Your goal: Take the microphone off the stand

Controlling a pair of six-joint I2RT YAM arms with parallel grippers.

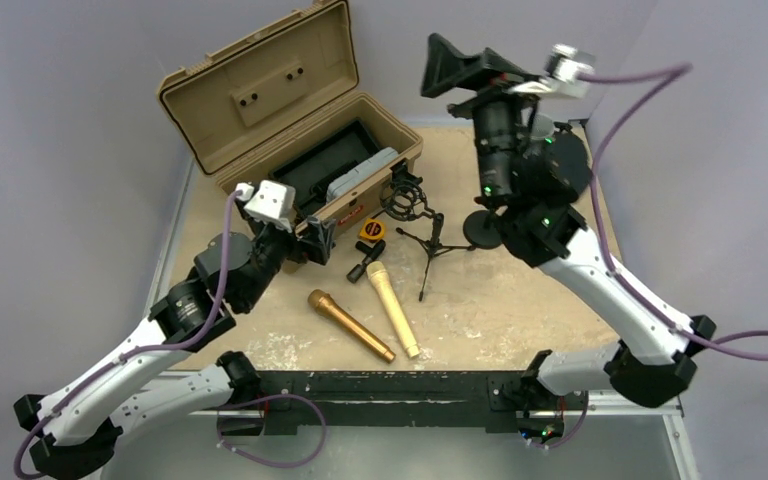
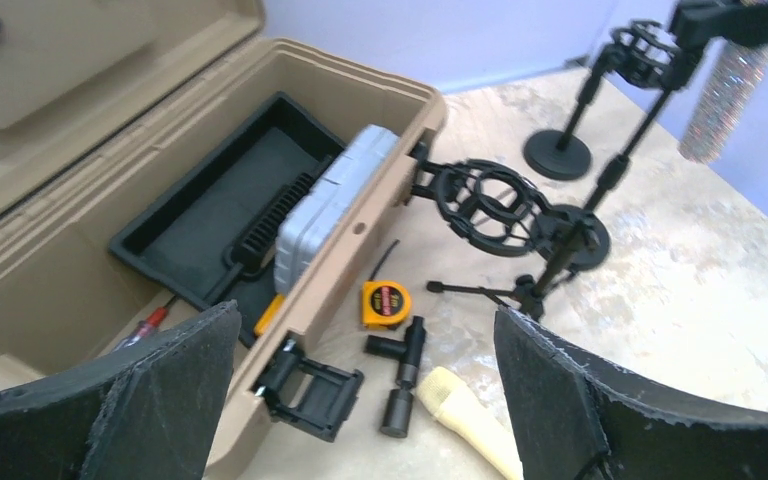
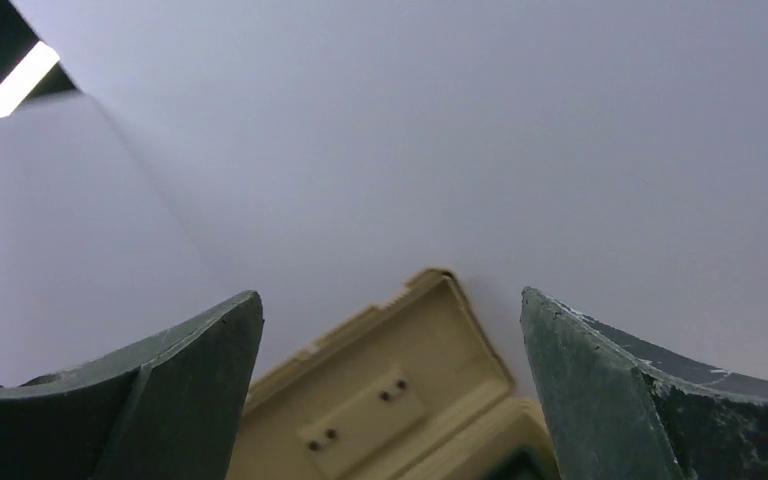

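Left jaws wide, empty, pads (image 2: pixel 160 400) black and coarse, facing the open tan plastic case (image 2: pixel 60 270) (a ribbed grey box (image 2: pixel 330 205) inside). Right jaws wide, raised. Glittery silver microphone (image 2: pixel 722 95) sits clipped in the black round-based stand (image 2: pixel 615 175).

Mottled beige desk (image 1: pixel 520 300) carrying an open tan tool case (image 1: pixel 290 130) at far left, yellow tape measure (image 1: pixel 371 230) lying just before it, tripod stand (image 1: pixel 428 245) and round-base stand (image 1: pixel 480 230) standing rightward, gold microphone (image 1: pixel 350 325) and cream microphone (image 1: pixel 393 310) lying side by side nearer.
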